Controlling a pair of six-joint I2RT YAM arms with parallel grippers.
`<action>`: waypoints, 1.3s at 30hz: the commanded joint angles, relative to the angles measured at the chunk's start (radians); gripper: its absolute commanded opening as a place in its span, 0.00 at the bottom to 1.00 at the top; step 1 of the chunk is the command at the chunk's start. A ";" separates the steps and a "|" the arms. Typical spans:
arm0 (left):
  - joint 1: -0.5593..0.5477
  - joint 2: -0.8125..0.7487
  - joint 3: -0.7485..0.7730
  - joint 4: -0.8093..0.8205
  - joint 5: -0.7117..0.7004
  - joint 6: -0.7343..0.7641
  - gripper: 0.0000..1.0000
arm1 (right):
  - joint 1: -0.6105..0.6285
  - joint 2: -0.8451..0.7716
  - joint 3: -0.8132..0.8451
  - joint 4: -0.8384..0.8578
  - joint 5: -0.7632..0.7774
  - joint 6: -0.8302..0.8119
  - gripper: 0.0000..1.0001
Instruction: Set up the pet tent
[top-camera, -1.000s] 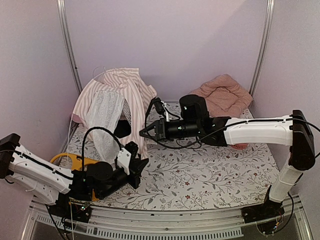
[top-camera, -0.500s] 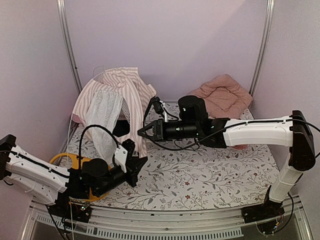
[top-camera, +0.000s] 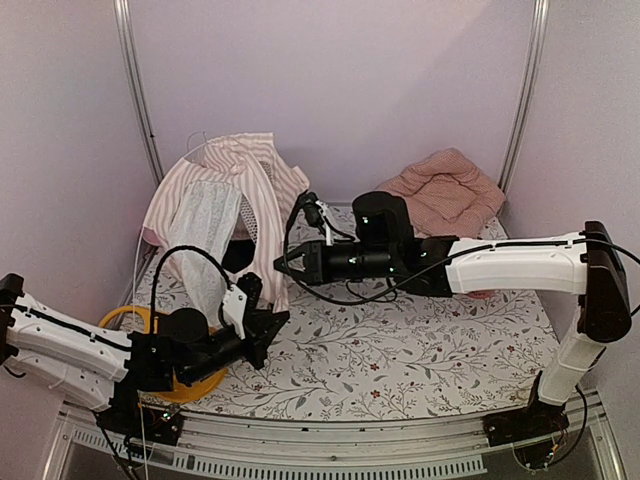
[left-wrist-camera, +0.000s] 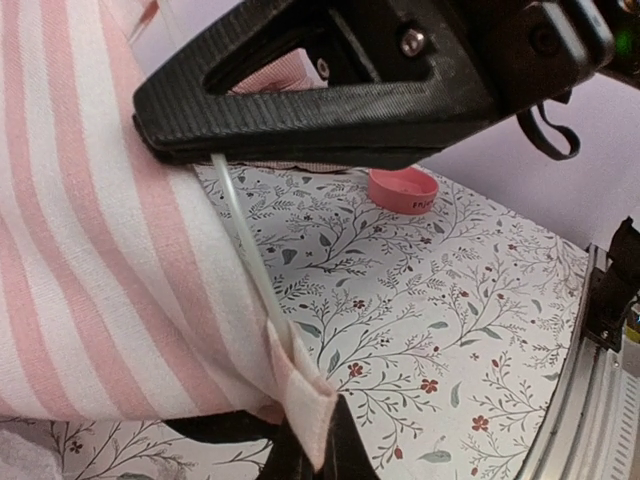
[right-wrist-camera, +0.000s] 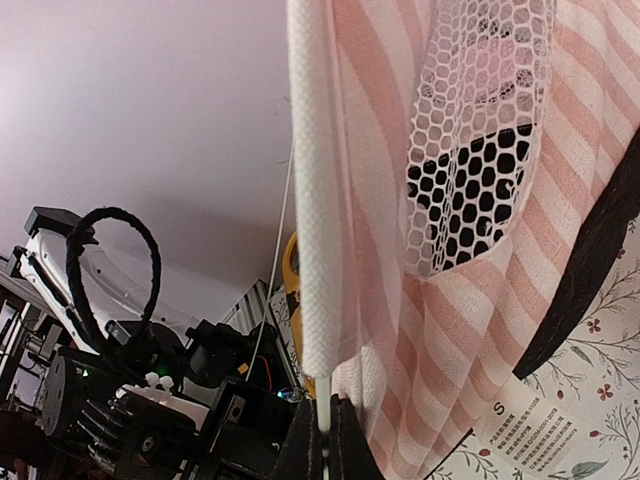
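The tent (top-camera: 235, 195) stands half up at 10 o'clock on the bench (top-camera: 420, 345), near the back wall. Its pink-and-white cloth sags, and its curtain (top-camera: 205, 228) hangs down in front. The left gripper (left-wrist-camera: 308, 452) is low at 7 o'clock. Its jaws are pressed together on a little pink tab at the tent's bottom corner, where a thin pole (left-wrist-camera: 248, 255) goes in. The right gripper (right-wrist-camera: 322, 440) reaches in from 3 o'clock. Its jaws pinch the thin white pole that comes out of the tent's white edge strip, just beside the mesh window (right-wrist-camera: 480, 150). A cushion (top-camera: 445, 190) lies at 1 o'clock. Something yellow (top-camera: 120, 318), maybe a ring, sits at 8 o'clock.
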 joint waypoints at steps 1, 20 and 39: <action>-0.005 -0.009 -0.016 -0.094 0.172 -0.006 0.00 | -0.023 0.002 0.068 0.100 0.152 -0.023 0.00; 0.046 -0.034 0.055 -0.146 0.199 -0.016 0.00 | 0.014 0.030 0.081 0.013 0.218 -0.110 0.00; 0.068 -0.106 0.063 -0.217 0.139 -0.067 0.19 | 0.038 0.065 0.128 -0.031 0.203 -0.108 0.00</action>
